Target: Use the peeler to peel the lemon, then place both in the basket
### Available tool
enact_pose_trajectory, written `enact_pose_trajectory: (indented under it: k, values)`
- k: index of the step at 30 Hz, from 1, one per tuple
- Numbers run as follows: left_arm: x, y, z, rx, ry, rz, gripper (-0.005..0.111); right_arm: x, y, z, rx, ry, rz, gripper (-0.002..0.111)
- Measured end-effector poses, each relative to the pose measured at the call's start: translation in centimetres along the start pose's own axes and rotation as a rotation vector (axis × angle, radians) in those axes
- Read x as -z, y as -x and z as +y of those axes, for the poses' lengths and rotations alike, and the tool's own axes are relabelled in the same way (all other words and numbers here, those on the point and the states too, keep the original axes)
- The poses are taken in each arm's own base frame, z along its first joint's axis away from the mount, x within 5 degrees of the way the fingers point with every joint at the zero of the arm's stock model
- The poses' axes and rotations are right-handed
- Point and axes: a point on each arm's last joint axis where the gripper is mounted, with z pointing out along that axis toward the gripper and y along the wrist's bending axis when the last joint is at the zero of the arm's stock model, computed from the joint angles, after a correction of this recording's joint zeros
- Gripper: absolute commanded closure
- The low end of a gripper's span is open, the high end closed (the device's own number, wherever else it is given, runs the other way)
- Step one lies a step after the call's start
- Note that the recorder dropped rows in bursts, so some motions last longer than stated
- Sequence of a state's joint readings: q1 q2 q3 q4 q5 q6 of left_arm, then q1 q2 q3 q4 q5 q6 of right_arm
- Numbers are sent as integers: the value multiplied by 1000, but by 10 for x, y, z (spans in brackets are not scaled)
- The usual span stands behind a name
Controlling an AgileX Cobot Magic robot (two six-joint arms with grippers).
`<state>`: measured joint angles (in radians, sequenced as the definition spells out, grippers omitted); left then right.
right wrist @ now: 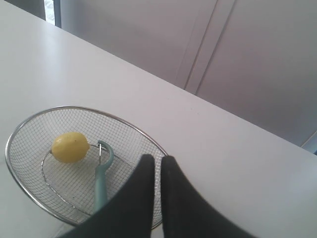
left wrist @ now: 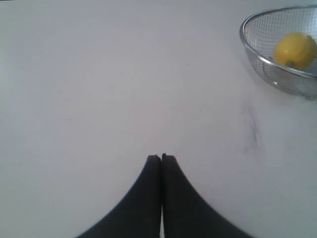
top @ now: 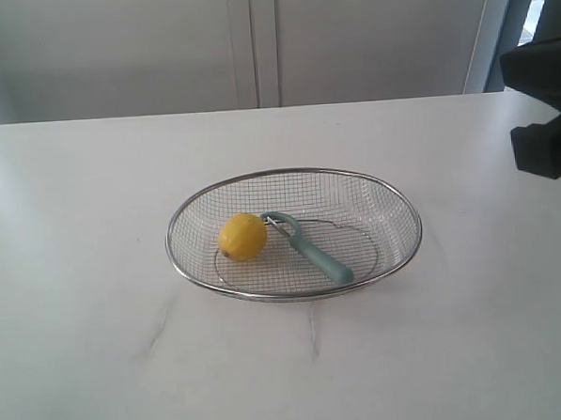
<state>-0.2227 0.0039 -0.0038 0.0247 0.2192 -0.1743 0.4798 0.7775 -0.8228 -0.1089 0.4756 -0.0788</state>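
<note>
Closed and empty, my left gripper [left wrist: 161, 157] and right gripper [right wrist: 157, 159] eye a firm, probably slippery lemon [top: 242, 236], best pinched mid-girth.

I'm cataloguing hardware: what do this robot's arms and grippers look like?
The left gripper and right gripper each have two plain black jaws, broad at the base, curving inward to narrow blunt tips. No cables or markings show. The exterior view shows only a black, blocky piece of the right arm at its edge.
</note>
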Motion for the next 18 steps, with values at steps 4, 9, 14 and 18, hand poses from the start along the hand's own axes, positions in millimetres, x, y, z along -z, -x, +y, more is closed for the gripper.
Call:
enact_pose_trajectory:
  k: [4,9,14,18]
  values:
    - [0,1,-1,30,-13,-8,107,0,0,0,0,0,0,103]
    - [0,1,-1,39,-1,-14,107,0,0,0,0,0,0,103]
    - [0,2,8,91,145,-27,107,0,0,0,0,0,0,103]
    - [2,2,14,59,240,-26,107,0,0,0,0,0,0,103]
